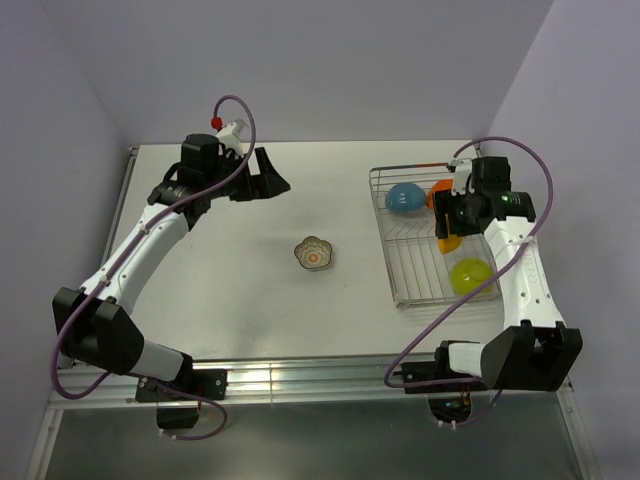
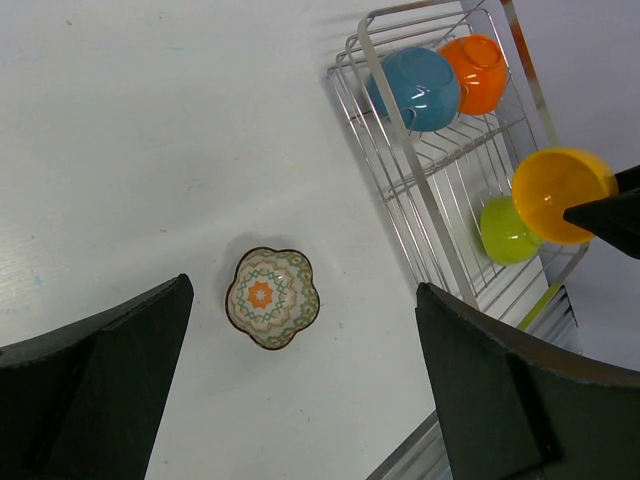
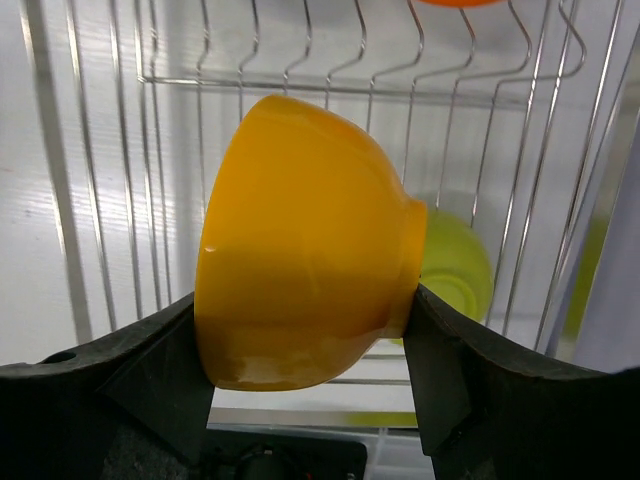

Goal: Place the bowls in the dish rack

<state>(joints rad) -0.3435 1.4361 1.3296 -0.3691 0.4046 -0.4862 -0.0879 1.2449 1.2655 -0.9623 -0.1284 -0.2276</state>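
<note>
Two jaws of the right gripper (image 3: 305, 340) clamp a yellow-orange bowl (image 3: 300, 270), tipped on its side, above the middle of the dish rack (image 1: 420, 290). Inside the rack, a blue bowl (image 1: 404, 198) and an orange bowl (image 1: 437, 193) sit at its far end and a lime-green bowl (image 1: 468, 275) at its near end. The left gripper (image 1: 262, 182) is spread wide and empty, well left of the rack. The floral dish (image 1: 314, 254) lies on the table (image 1: 220, 300), left of the rack.

Top camera overlooks all; left wrist sees dish rack (image 2: 410, 165) from afar; right wrist close above it.
</note>
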